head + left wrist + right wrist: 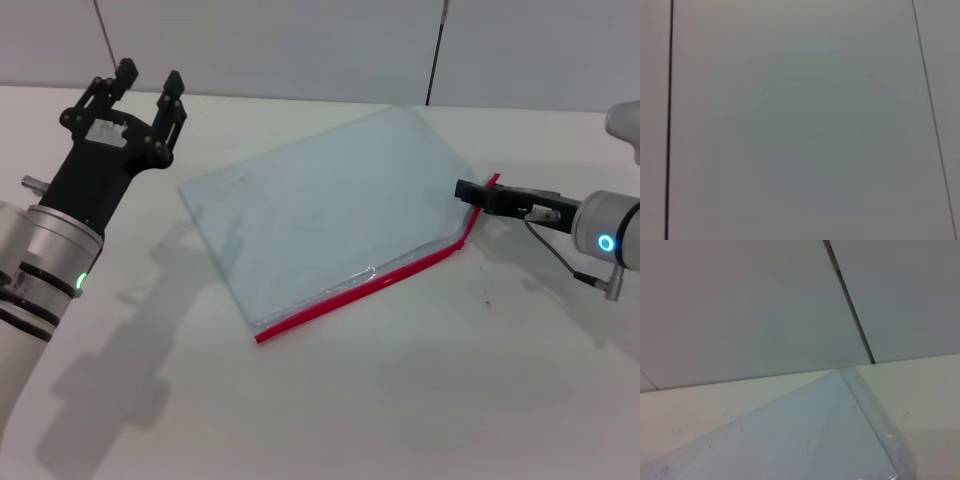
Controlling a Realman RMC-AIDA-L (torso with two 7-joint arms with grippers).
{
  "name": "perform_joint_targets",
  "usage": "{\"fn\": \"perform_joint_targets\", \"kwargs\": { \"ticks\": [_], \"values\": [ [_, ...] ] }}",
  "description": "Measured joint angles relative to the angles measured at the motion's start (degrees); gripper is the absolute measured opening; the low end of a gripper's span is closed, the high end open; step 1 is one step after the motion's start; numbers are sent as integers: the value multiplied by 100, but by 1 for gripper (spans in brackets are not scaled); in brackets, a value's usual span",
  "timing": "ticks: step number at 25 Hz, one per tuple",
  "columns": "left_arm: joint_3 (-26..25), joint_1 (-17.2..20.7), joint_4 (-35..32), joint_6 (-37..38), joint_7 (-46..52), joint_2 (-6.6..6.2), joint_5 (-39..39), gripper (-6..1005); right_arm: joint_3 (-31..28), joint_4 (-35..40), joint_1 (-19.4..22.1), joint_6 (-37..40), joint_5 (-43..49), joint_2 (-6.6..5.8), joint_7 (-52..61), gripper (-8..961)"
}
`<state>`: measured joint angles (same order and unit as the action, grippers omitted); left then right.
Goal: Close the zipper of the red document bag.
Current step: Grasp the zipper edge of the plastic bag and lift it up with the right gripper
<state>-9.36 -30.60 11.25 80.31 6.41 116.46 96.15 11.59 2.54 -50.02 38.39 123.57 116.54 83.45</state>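
Zipper, a thin glossy red strip, ran along the near long edge of the flat, translucent pale-blue bag lying on the smooth white table; its right end bent upward, at the still-closing black right gripper; the left gripper hovered spread apart, well left of the bag.

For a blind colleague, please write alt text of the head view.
The right gripper is closing on the red zipper at the lifted corner of a pale blue document bag lying on a white table. The left gripper hovers open beside the bag's far left corner.
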Motion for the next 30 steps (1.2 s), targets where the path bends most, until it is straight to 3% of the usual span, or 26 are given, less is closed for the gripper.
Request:
{"fn": "perform_joint_targets", "kwargs": {
  "ticks": [5, 11, 13, 19, 30],
  "values": [
    [79, -60, 45, 1, 0, 0, 0, 475, 19, -41, -56, -185, 0, 5, 5, 533],
    [89, -61, 54, 2, 0, 0, 0, 472, 71, -141, -140, -394, 28, 9, -69, 403],
    [91, -61, 54, 3, 0, 0, 0, 471, 75, -141, -140, -370, 34, 9, -155, 157],
    [92, -50, 53, 3, 0, 0, 0, 467, 68, -155, -140, -254, 43, 9, -362, 52],
    [101, -189, 33, -416, -47, -1, 599, 460, 69, -127, -103, 537, 35, -5, -474, 17]
  ]
}}
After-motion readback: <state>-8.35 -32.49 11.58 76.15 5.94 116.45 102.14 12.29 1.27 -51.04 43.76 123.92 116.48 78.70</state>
